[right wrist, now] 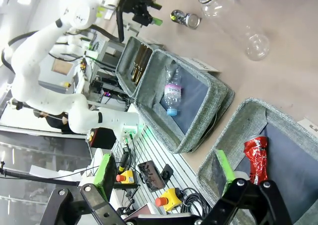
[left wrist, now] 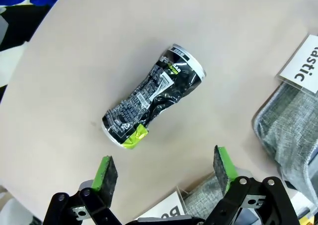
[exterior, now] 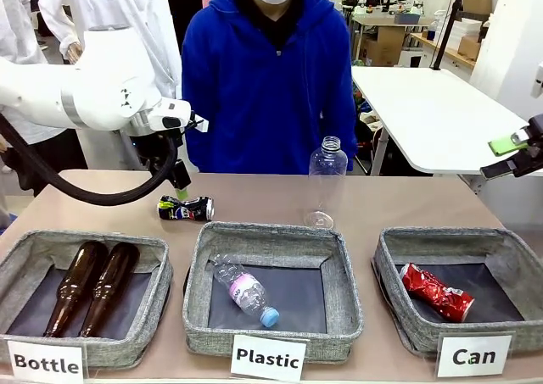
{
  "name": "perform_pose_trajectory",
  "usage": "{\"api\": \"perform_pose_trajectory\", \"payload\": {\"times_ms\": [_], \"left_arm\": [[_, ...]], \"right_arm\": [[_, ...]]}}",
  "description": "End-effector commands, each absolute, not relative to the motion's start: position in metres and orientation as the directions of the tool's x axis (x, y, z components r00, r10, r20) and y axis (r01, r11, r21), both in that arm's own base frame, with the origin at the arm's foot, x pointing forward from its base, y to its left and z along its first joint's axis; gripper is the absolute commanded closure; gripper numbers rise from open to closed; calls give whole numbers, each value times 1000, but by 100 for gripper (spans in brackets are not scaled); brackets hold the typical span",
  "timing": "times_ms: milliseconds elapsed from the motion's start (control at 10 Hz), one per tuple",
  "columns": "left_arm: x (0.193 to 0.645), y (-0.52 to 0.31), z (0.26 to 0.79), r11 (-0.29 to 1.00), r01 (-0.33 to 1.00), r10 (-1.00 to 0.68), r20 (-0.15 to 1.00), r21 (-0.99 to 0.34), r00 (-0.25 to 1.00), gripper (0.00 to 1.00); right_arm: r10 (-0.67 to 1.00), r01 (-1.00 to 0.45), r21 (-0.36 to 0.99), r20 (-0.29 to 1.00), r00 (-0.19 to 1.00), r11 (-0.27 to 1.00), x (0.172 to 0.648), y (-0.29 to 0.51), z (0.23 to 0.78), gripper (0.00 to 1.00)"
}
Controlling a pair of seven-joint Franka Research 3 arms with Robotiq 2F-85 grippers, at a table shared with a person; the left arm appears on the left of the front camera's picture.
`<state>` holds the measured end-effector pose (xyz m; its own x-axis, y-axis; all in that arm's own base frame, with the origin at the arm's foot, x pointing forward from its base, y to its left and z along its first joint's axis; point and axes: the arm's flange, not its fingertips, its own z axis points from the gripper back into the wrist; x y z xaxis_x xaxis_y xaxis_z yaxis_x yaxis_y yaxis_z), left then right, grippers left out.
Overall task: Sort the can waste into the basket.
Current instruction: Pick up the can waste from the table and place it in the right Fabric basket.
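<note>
A dented black can (exterior: 186,208) with green and white marks lies on its side on the table behind the Plastic basket. My left gripper (exterior: 176,180) hangs just above it, open. In the left wrist view the black can (left wrist: 154,96) lies beyond the open left gripper (left wrist: 164,170), apart from both green pads. A crushed red can (exterior: 437,292) lies inside the Can basket (exterior: 441,236) at the right. My right gripper (exterior: 513,155) is open and raised at the right edge; in its own view the red can (right wrist: 255,160) and the Can basket (right wrist: 248,106) are at the lower right.
An upright clear plastic bottle (exterior: 327,183) stands behind the Plastic basket (exterior: 271,231), which holds another plastic bottle (exterior: 246,292). The Bottle basket (exterior: 85,238) at the left holds two brown glass bottles (exterior: 89,286). A person in a blue top (exterior: 267,79) stands at the far side.
</note>
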<state>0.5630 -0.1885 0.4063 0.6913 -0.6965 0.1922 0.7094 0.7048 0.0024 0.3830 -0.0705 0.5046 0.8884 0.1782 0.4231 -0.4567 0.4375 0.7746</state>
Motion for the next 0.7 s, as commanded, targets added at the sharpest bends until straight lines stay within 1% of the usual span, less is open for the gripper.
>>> {"api": "perform_pose_trajectory", "payload": {"times_ms": [0, 100, 200, 300, 400, 500, 600], "left_arm": [[564, -185, 406, 708, 706, -693, 191, 1, 695, 0], [577, -195, 408, 542, 837, -823, 249, 75, 510, 0], [594, -201, 407, 359, 918, -899, 326, 166, 292, 0], [600, -203, 405, 186, 958, -921, 378, 219, 92, 0], [606, -206, 403, 4, 963, -916, 388, 270, -105, 0], [609, -205, 398, -97, 974, -918, 359, 207, -168, 0], [610, -203, 394, -152, 976, -917, 347, 156, -198, 0]], "right_arm": [[193, -472, 769, 432, 881, 432, 382, -73, 507, 0], [193, -472, 769, 432, 881, 432, 382, -73, 507, 0], [193, -472, 769, 432, 881, 432, 382, -73, 507, 0], [193, -472, 769, 432, 881, 432, 382, -73, 507, 0], [193, -472, 769, 432, 881, 432, 382, -73, 507, 0], [193, -472, 769, 432, 881, 432, 382, -73, 507, 0], [193, -472, 769, 432, 881, 432, 382, -73, 507, 0]]}}
